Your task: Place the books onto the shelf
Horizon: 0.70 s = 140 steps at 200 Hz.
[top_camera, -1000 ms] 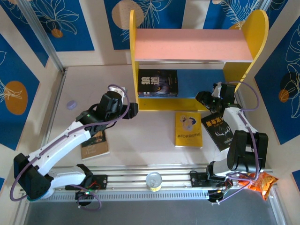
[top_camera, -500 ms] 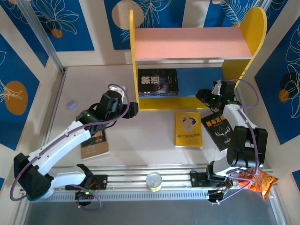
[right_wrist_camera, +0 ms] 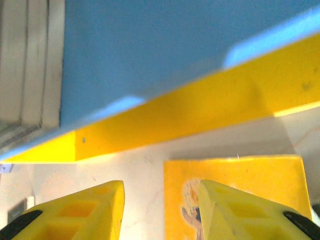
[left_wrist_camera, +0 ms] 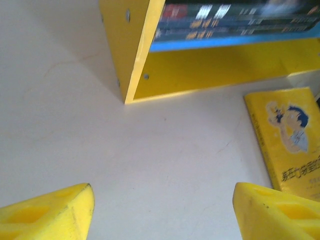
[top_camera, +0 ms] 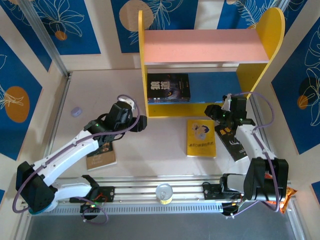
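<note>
Two grippers gape empty: left gripper (top_camera: pixel 141 122) mid-left, right gripper (top_camera: pixel 210 111) right of centre. The right should likely straddle the top edge of the yellow book (top_camera: pixel 201 138) squarely, clear of the shelf (top_camera: pixel 205 47)

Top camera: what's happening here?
Both grippers are open and empty. The right gripper hovers near the yellow book in front of the shelf; the left gripper points at the shelf's left corner. Its lower tier holds black books; another black book and a tan book are on the table.
</note>
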Motion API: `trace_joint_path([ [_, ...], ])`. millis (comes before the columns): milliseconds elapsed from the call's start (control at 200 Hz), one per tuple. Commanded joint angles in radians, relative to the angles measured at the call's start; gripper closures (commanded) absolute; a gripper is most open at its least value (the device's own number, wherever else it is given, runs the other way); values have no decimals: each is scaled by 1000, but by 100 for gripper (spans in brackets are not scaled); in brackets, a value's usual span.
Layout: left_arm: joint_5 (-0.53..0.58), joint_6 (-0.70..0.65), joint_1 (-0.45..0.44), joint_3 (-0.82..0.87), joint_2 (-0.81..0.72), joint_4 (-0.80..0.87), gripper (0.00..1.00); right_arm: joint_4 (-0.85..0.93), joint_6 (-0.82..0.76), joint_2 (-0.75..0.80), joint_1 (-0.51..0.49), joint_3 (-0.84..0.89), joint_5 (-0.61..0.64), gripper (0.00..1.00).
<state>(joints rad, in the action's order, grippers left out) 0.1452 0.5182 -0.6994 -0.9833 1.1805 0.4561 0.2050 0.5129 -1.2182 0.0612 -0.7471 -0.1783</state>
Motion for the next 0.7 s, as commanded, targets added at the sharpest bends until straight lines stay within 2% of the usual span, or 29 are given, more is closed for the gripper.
trace_joint_path([
  [0,-48,35,11,40,16,-25,28,105,-16,45,-6,54,75,55],
  [70,-69,45,11,67,14,-48,28,142,-9,59,-6,74,106,55],
  [155,-76,56,11,102,7,-77,28,155,11,68,-8,107,125,45],
  [255,-91,71,12,123,4,-100,29,170,29,59,-11,128,137,41],
  [490,-124,138,11,187,-15,-175,29,219,54,21,-20,113,196,34],
  [695,-134,151,11,203,-16,-202,30,249,57,-39,-23,78,197,33],
])
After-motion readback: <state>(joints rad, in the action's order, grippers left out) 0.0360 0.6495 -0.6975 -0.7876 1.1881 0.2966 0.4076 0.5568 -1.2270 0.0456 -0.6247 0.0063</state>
